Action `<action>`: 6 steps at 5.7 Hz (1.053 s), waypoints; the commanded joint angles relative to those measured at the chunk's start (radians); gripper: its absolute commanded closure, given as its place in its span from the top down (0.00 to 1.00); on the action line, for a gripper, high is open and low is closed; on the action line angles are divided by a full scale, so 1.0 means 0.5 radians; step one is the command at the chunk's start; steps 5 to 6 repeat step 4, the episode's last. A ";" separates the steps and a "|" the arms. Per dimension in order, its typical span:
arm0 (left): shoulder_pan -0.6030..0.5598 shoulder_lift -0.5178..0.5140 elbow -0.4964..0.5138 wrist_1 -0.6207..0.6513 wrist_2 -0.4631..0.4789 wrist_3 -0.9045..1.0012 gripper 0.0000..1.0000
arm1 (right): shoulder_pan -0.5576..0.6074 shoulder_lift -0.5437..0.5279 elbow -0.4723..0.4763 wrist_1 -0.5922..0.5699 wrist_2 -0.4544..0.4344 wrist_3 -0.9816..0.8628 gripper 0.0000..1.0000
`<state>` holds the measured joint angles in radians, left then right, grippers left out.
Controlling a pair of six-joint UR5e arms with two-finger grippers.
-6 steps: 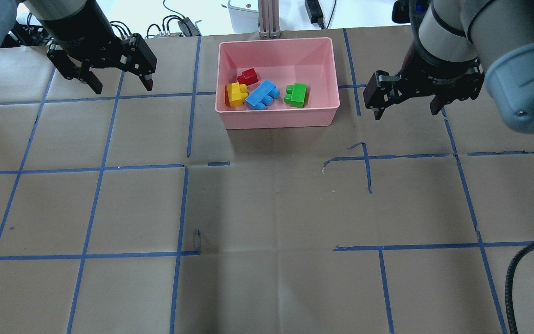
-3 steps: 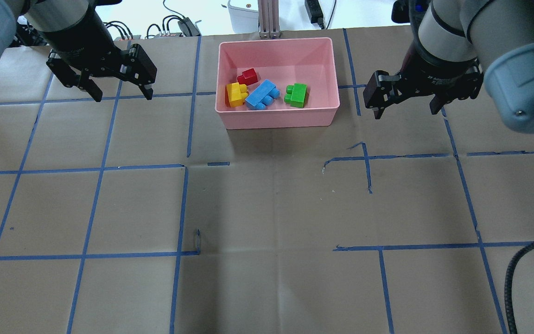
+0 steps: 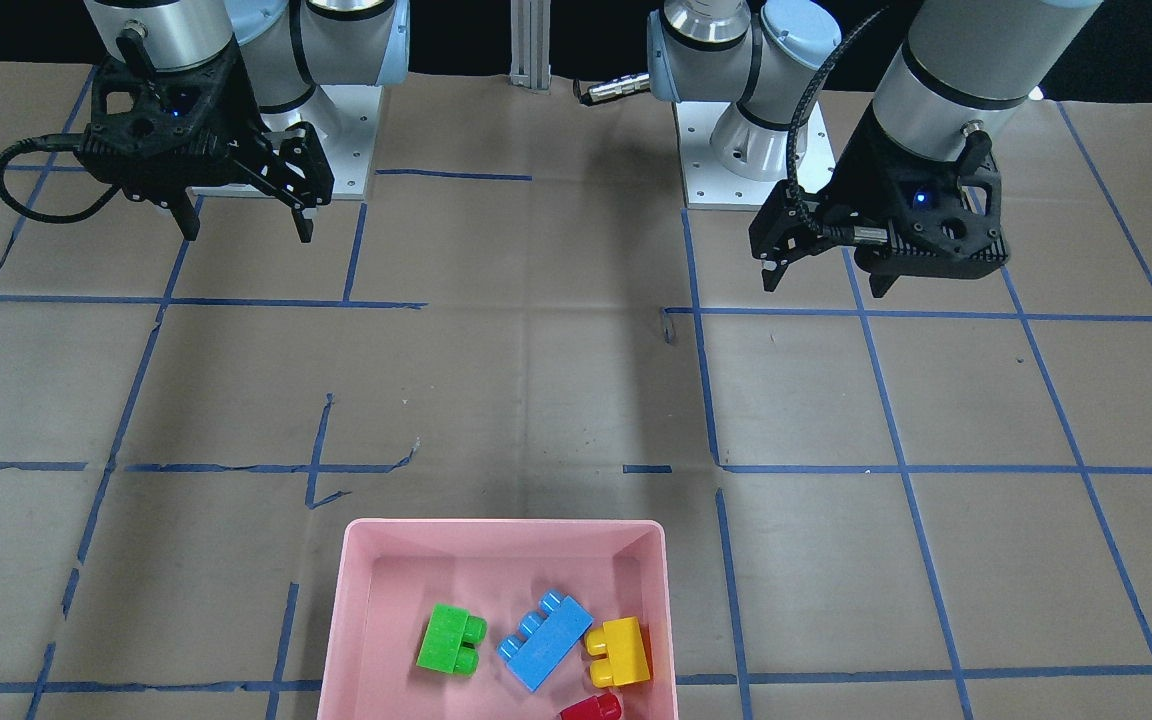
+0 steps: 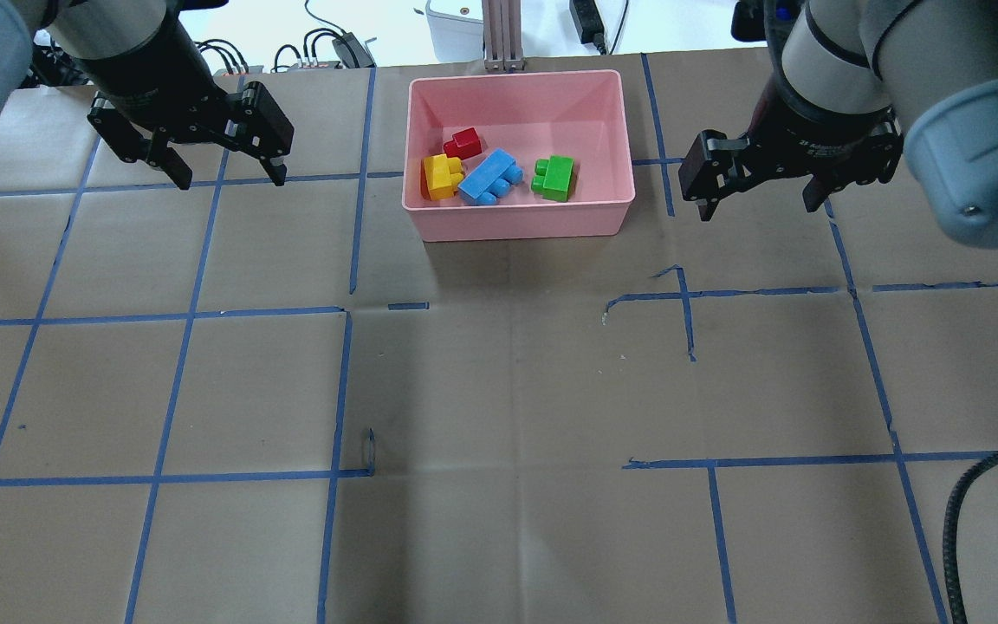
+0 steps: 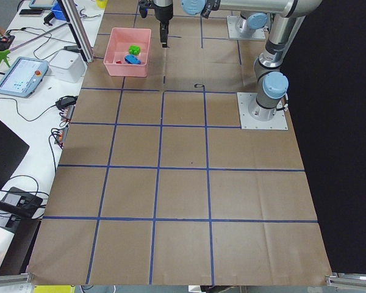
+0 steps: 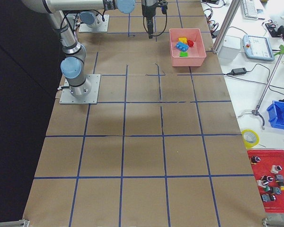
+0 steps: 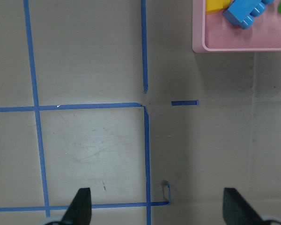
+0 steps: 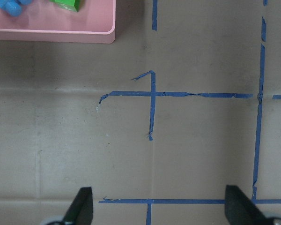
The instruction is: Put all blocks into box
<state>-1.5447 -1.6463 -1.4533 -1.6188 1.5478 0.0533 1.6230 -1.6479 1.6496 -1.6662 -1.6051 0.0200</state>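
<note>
The pink box [image 4: 521,222] stands at the far middle of the table. In it lie the red block [image 4: 464,142], the yellow block [image 4: 441,176], the light-blue block [image 4: 489,177] and the green block [image 4: 554,178]. The front-facing view shows the same box [image 3: 501,526] with all four inside. My left gripper [image 4: 230,178] is open and empty above the table, left of the box. My right gripper [image 4: 759,211] is open and empty, right of the box. In the left wrist view the box corner [image 7: 225,47] is at the top right.
Blue tape lines form a grid on the brown paper table cover. An aluminium post [image 4: 503,35], a white device and cables stand behind the box, beyond the table's far edge. A black cable [image 4: 967,511] hangs at the near right.
The left gripper has shifted very slightly toward the near side. The right gripper, the box and the blocks have not moved.
</note>
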 commanded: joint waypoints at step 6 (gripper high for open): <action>0.000 0.001 -0.002 0.004 0.000 -0.011 0.99 | -0.003 0.001 0.002 -0.021 -0.002 -0.031 1.00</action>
